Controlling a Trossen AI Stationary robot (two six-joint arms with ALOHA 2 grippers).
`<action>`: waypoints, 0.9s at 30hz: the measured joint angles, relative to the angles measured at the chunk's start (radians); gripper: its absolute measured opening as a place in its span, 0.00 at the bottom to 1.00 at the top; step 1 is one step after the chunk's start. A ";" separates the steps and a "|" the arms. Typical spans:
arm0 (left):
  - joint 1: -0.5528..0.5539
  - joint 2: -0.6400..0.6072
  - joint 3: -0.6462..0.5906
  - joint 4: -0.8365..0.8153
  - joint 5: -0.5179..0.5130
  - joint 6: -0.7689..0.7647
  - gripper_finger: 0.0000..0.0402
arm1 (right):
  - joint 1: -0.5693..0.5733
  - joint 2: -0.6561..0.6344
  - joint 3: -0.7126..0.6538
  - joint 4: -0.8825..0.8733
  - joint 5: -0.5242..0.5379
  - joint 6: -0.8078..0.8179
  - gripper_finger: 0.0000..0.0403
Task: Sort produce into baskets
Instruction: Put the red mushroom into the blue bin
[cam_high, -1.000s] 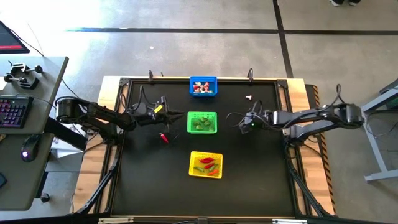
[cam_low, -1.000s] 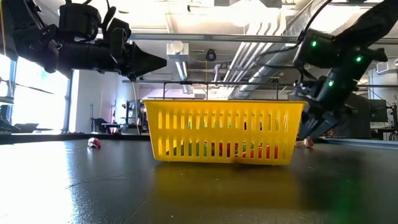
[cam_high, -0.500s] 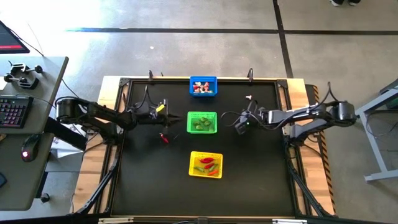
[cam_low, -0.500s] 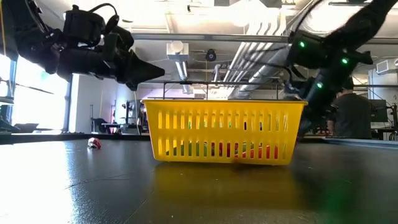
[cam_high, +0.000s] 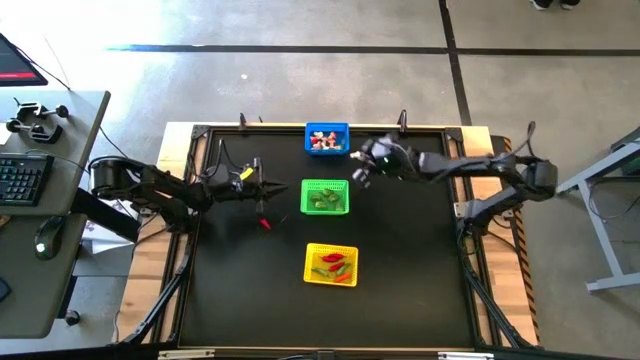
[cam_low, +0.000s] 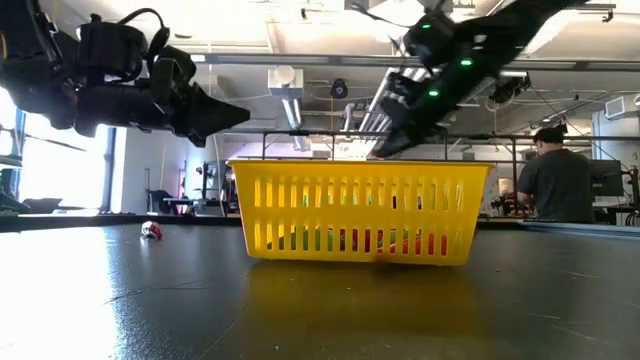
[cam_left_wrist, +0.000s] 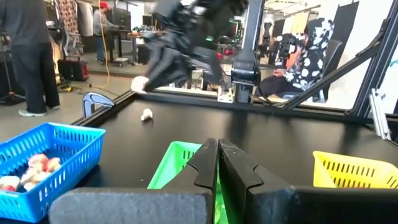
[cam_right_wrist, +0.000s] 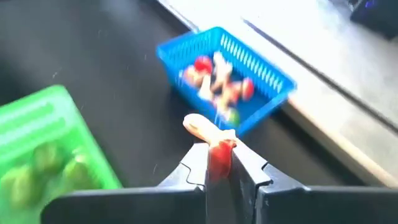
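Now the right gripper (cam_right_wrist: 217, 163), jaws clamped on a white-and-red mushroom piece (cam_right_wrist: 208, 137), is swinging from beside the green basket (cam_high: 324, 196) toward the blue basket (cam_high: 327, 138), suggesting delivery is next, while the left gripper (cam_high: 272, 186), jaws together, is hovering above a red chilli (cam_high: 264, 222) on the bench (cam_high: 400, 280).

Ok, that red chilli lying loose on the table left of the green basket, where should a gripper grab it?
Probably across its middle, from straight above: the red chilli lies flat on the table, slim and clear of the green basket. The left gripper hovers nearest but is shut, so it would open first.
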 joint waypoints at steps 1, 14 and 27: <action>0.000 0.000 0.000 0.002 0.000 -0.001 0.00 | -0.014 0.030 0.038 0.000 -0.010 -0.030 0.05; -0.001 0.000 0.000 0.001 0.000 -0.026 0.00 | -0.175 0.425 0.500 -0.173 -0.075 -0.013 0.05; -0.001 0.000 0.000 -0.001 0.000 -0.026 0.00 | -0.234 0.605 0.641 -0.289 -0.162 0.062 0.07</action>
